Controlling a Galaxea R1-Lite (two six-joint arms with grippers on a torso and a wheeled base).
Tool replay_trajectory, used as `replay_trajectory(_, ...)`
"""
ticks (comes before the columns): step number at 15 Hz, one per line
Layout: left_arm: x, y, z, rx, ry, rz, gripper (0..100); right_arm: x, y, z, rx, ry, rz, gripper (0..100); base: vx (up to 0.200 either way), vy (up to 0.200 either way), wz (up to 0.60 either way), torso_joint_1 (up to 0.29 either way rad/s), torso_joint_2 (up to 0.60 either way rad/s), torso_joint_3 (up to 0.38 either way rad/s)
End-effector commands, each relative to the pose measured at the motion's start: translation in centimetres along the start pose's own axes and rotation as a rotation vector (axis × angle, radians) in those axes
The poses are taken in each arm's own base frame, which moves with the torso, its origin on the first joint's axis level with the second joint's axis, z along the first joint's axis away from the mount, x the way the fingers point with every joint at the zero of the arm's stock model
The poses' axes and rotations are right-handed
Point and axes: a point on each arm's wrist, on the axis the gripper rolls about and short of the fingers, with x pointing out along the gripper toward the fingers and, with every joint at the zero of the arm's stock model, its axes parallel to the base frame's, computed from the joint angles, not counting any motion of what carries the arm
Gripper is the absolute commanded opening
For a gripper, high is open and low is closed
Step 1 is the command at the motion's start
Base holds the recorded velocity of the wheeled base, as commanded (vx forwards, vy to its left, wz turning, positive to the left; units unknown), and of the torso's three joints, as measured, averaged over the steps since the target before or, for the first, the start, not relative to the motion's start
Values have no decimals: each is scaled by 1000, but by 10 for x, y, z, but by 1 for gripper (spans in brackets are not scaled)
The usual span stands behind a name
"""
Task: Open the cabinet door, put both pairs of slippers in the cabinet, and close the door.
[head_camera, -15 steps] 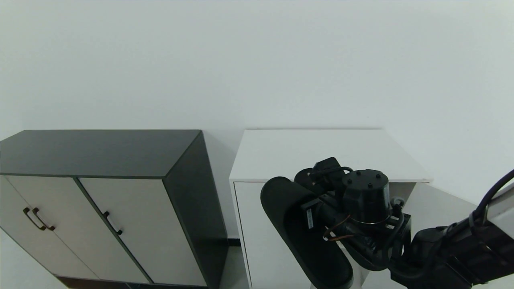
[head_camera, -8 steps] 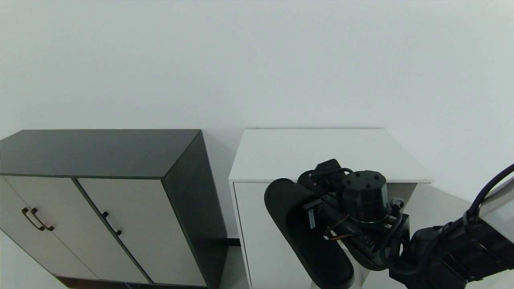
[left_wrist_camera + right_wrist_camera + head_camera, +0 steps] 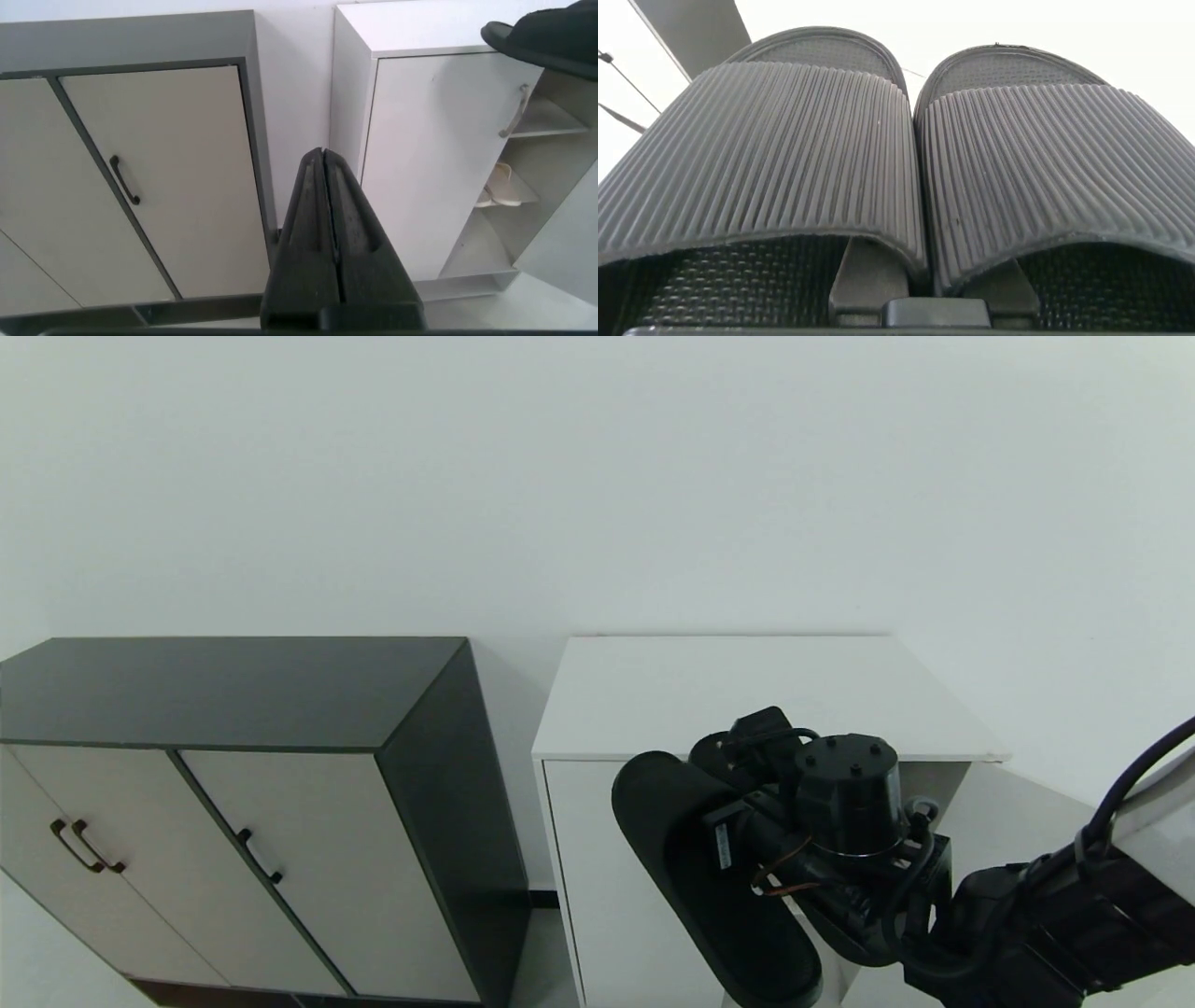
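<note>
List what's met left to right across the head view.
Order: paired door handles → single door handle → dark cabinet's side panel → black slippers in the right gripper. The white cabinet stands behind the slippers, so left out.

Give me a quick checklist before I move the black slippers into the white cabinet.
1. White cabinet opened, inner shelves exposed: ok.
2. Both black ribbed rubber slippers clamped in the right gripper: ok.
3. Pale slippers already on a lower shelf: ok.
4. Room on the upper shelf for the black pair: cannot tell, partly hidden.
5. Left gripper shut, hanging before the gap between the cabinets, off the opening: ok.
</note>
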Motion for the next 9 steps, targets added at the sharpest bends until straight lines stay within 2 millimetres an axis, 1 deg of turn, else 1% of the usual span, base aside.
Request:
replay_trajectory(1, 0, 0, 0, 0, 0, 0, 0, 0, 0, -1, -1, 3, 0, 0, 0, -200, 0, 7, 2, 2)
replay_trajectory(9, 0, 0, 0, 0, 0, 0, 0, -6, 0, 4, 1, -11, 7, 0, 0, -200, 0, 2, 4, -1)
